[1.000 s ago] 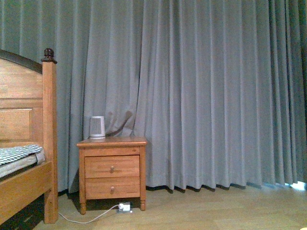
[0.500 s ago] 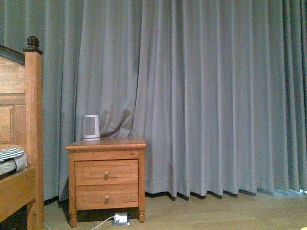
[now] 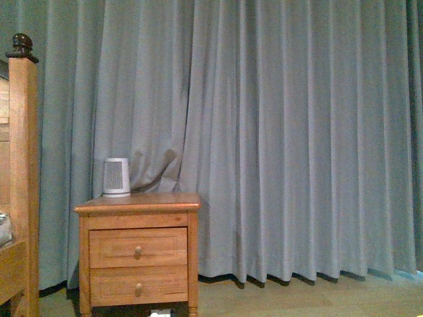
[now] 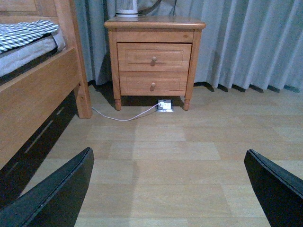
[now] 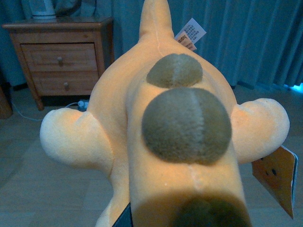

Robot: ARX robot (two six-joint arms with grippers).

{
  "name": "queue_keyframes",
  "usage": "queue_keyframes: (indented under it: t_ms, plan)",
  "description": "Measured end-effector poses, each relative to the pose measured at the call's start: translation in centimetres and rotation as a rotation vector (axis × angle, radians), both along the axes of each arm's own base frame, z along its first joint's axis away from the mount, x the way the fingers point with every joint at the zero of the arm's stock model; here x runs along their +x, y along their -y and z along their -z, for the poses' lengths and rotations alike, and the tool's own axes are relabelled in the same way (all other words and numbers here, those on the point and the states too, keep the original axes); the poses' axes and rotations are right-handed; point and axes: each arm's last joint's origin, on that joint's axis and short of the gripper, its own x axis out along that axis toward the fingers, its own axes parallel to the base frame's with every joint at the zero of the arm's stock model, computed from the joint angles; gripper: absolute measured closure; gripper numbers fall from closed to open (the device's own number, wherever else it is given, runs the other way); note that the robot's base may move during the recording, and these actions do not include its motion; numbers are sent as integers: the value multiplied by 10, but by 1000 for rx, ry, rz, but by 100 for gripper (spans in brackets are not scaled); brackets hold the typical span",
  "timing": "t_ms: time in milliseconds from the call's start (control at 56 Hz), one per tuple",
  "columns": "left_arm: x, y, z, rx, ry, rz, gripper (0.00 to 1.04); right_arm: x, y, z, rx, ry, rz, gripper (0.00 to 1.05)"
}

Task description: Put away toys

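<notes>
Curtained bedroom, cropped bed, plush face hidden

Left gripper hangs low with its 2 black fingers spread wide, nothing between them. Right gripper shows only 1 dark finger edge, pressed against the plush toy it grips

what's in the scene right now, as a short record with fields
toy: orange-yellow plush toy with paper tags, off the floor, filling the right wrist view
right arm: right gripper mostly hidden behind the toy, apparently gripping it
left arm: left gripper open, empty, above the floor
furniture: nightstand, both drawers shut, white device on top, before the grey curtain; bed beside it
cabling: power strip with white cable at the nightstand's foot
</notes>
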Motion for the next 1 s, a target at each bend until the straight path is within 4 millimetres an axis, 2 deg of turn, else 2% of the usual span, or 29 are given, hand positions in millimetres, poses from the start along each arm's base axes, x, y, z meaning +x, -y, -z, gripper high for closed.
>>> queue_keyframes:
  t_ms: [1000]
  plan:
    - [0,0,0,0,1,0,6,0,0,0,0,0,0,97]
